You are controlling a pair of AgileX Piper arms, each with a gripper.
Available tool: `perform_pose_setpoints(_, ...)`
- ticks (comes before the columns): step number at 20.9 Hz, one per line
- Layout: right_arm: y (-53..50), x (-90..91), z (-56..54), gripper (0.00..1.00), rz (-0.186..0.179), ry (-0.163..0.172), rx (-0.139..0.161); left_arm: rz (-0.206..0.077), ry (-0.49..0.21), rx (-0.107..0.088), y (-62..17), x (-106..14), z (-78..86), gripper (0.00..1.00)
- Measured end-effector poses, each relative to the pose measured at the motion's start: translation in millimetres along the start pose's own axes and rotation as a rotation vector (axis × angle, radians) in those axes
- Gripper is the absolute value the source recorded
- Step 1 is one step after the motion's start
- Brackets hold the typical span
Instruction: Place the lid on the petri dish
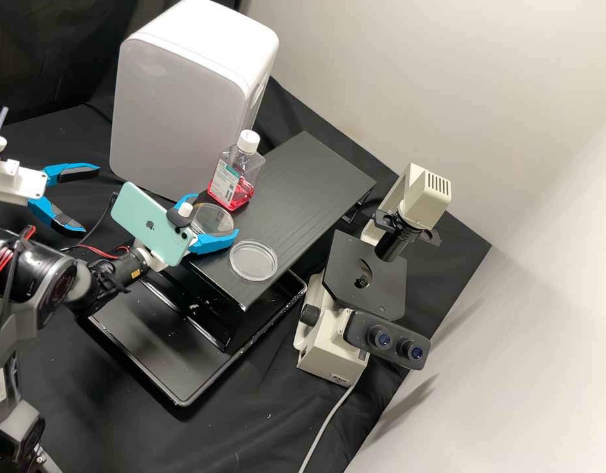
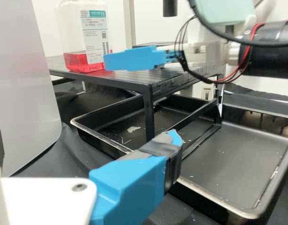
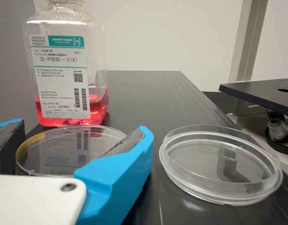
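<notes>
"Pinching the lid by its rim, the right gripper has both blue fingers pressed against it over the black shelf. Whether the lid touches the shelf I cannot tell. What worries you?"

"The petri dish sits at about four o'clock from the lid, just beside it and near the shelf's front edge. A low approach could let a finger nudge the dish over that edge into the tray beneath."

"And the hold itself?"

"Clear plastic gripped on a thin rim. I judge it could slip or tilt, then land crooked, with one side riding on the dish wall."

"The bottle?"

"At one o'clock from the lid, and close. A swing that way might tip it. The left gripper, fingers spread and holding nothing, hangs well apart at nine o'clock, so I expect no clash there."
</notes>
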Motion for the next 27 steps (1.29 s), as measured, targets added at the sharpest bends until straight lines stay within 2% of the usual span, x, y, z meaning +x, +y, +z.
perform_pose_setpoints(4, 7.9, -7.6, -2.1, 0.00, 0.017, 0.011, 0.007, 0.000, 0.000, 0.000, 0.0, 0.0, 0.0, 1.00)
perform_pose_setpoints(9, 17.7, -13.6, 1.1, 0.00, 0.044, 0.002, 0.012, 0.000, 0.000, 0.000, 0.0, 0.0, 0.0, 1.00)
perform_pose_setpoints(11, 23.4, -15.8, 3.0, 0.00, 0.065, -0.001, 0.013, 0.000, 0.000, 0.000, 0.0, 0.0, 0.0, 1.00)
perform_pose_setpoints(19, 42.0, -13.0, 18.9, 0.00, 0.138, -0.058, 0.041, 0.000, 0.000, 0.000, 0.0, 0.0, 0.0, 1.00)
perform_pose_setpoints(23, 50.3, -10.9, 30.3, 0.00, 0.169, -0.094, 0.076, 0.000, 0.000, 0.000, 0.0, 0.0, 0.0, 1.00)
perform_pose_setpoints(25, 52.0, -8.8, 37.0, 0.00, 0.173, -0.113, 0.071, 0.000, 0.000, 0.000, 0.0, 0.0, 0.0, 1.00)
perform_pose_setpoints(27, 53.6, -4.4, 40.7, 0.00, 0.172, -0.116, 0.058, 0.000, 0.000, 0.000, 0.0, 0.0, 0.0, 1.00)
